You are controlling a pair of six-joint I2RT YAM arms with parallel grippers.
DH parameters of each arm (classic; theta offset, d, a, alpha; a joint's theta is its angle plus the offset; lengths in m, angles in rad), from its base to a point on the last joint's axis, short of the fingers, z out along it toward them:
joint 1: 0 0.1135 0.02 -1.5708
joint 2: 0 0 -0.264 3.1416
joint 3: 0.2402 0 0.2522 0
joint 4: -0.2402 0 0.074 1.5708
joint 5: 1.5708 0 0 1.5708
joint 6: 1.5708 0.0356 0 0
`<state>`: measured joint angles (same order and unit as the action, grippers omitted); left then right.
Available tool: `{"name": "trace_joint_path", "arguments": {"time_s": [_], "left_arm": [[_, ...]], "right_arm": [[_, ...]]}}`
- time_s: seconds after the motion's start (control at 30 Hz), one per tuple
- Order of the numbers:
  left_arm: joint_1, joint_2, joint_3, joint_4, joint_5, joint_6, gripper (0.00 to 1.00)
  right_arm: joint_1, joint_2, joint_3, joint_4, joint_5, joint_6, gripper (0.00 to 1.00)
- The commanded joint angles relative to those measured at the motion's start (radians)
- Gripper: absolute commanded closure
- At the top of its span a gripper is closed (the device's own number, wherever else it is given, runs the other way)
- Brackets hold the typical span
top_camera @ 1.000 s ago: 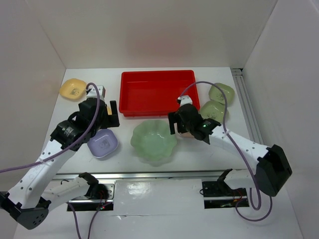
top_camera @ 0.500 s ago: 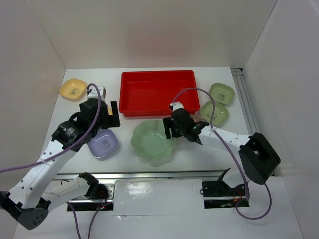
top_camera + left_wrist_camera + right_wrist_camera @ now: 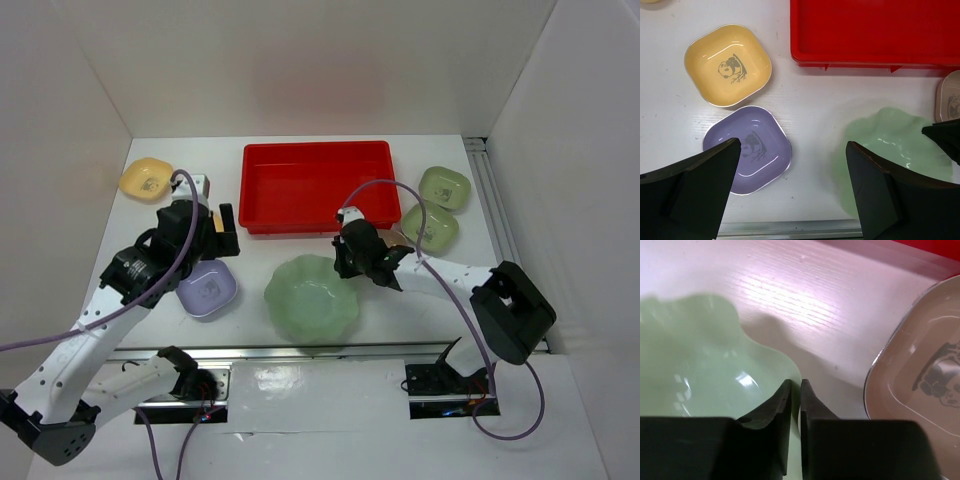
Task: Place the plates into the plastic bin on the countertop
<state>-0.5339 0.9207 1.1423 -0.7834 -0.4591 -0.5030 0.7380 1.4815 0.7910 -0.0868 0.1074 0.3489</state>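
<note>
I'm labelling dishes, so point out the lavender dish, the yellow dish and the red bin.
lavender dish (image 3: 747, 149): left wrist view, centre floor.
yellow dish (image 3: 727, 65): left wrist view, centre floor.
red bin (image 3: 315, 185): top view, bare floor.

The white bench (image 3: 255, 262) carried a red plastic bin (image 3: 315, 185) at its far middle. A yellow-orange dish (image 3: 147, 179) lay well to the bin's left, and a far light-green dish (image 3: 444, 187) lay to its right with a near light-green dish (image 3: 430, 225) just beside it. Nearer the front edge sat a lavender dish (image 3: 206, 289) on the left and a scalloped pale-green dish (image 3: 311, 298) in the middle, apart from each other, while a pale pink dish (image 3: 920, 365) lay just beside the scalloped one's rim, in front of the bin.
</note>
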Motion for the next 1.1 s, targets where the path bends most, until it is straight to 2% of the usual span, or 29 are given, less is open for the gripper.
{"name": "trace_joint_path", "arguments": {"time_s": [0.0, 0.07, 0.27, 0.53, 0.7, 0.87, 1.07], "left_arm": [[-0.005, -0.02, -0.009, 0.035, -0.006, -0.002, 0.0], [-0.005, -0.02, -0.009, 0.035, -0.006, -0.002, 0.0], [-0.005, -0.039, -0.009, 0.035, -0.015, -0.002, 0.0], [-0.005, -0.048, -0.018, 0.035, -0.026, -0.011, 0.0], [-0.005, -0.048, -0.038, 0.035, -0.044, -0.032, 0.0], [-0.005, -0.048, -0.07, 0.044, -0.067, -0.074, 0.0], [0.025, -0.08, -0.128, 0.062, -0.017, -0.083, 0.0]], "right_arm": [[0.012, 0.011, -0.004, 0.025, 0.009, -0.007, 0.92], [0.012, 0.011, -0.004, 0.013, 0.02, 0.004, 1.0], [0.044, 0.0, 0.031, -0.066, -0.027, 0.004, 1.0], [0.112, -0.136, 0.145, -0.203, -0.184, -0.028, 1.0], [0.112, -0.213, 0.24, -0.223, -0.199, -0.019, 1.0], [0.025, -0.152, 0.416, -0.209, -0.057, -0.03, 1.0], [-0.158, 0.068, 0.656, -0.114, 0.043, 0.022, 1.0]]}}
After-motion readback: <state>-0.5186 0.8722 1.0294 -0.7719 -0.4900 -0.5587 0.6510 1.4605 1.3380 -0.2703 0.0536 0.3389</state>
